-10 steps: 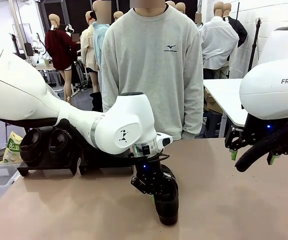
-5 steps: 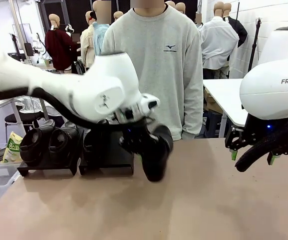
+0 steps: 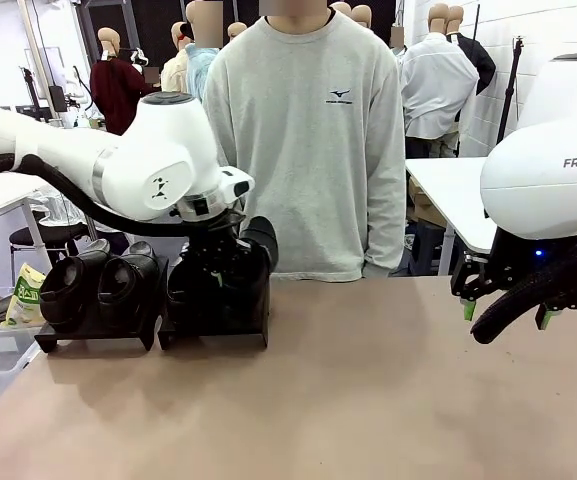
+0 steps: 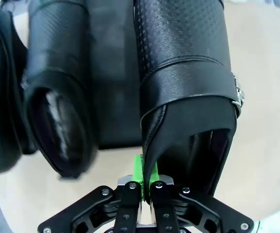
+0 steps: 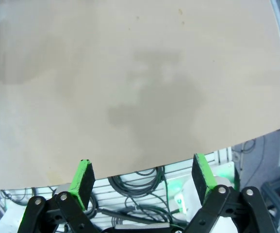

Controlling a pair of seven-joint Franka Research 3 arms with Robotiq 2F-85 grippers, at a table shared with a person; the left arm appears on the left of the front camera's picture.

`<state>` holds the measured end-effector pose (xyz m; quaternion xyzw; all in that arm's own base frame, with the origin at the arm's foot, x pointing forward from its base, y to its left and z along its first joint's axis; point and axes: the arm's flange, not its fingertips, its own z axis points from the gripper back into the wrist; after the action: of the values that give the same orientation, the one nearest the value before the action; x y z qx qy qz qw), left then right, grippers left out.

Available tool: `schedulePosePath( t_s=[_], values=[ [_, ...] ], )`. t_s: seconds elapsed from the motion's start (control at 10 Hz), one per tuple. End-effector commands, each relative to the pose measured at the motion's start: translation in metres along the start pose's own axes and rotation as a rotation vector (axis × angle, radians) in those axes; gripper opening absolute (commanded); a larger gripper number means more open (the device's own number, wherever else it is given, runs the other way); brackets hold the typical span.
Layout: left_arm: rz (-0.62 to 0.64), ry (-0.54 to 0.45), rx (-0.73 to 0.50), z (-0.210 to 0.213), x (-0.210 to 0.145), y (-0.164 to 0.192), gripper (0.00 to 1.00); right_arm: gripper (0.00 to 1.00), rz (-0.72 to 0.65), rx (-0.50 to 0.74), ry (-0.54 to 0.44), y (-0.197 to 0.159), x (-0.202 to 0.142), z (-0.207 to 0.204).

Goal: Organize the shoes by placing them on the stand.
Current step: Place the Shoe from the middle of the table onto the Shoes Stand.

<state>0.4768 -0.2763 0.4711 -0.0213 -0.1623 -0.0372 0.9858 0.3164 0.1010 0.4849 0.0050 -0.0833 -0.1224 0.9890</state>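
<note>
Now note that the left gripper (image 4: 145,187), clamped on the heel rim of the fourth glossy black shoe (image 3: 251,262), has carried it from the desk's near edge to the black stand's (image 3: 213,325) right end, ready for release.

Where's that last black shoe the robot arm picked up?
The shoe is at the left of the front view, pinched at its heel rim by the left gripper over the right-hand stand, beside another shoe there.
</note>
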Motion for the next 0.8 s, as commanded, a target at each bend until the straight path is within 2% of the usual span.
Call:
schedulePosePath(
  t_s=[0.0,0.1,0.2,0.6,0.7],
  values=[
    [0.041,-0.09,0.011,-0.002,0.011,0.016,0.0,1.0,0.009,0.009,0.009,-0.001,0.0,0.0],
    [0.086,-0.109,0.005,-0.002,0.011,0.018,0.0,1.0,0.009,0.009,0.009,-0.001,0.0,0.0],
    [0.023,-0.028,0.001,-0.004,0.01,0.016,0.0,1.0,0.009,0.009,0.009,-0.001,0.0,0.0],
    [0.032,-0.018,0.006,-0.014,0.017,0.025,0.0,1.0,0.009,0.009,0.009,-0.001,0.0,0.0],
    [0.024,-0.059,0.021,-0.019,0.022,0.026,0.0,1.0,0.009,0.009,0.009,-0.001,0.0,0.0]
  ],
)
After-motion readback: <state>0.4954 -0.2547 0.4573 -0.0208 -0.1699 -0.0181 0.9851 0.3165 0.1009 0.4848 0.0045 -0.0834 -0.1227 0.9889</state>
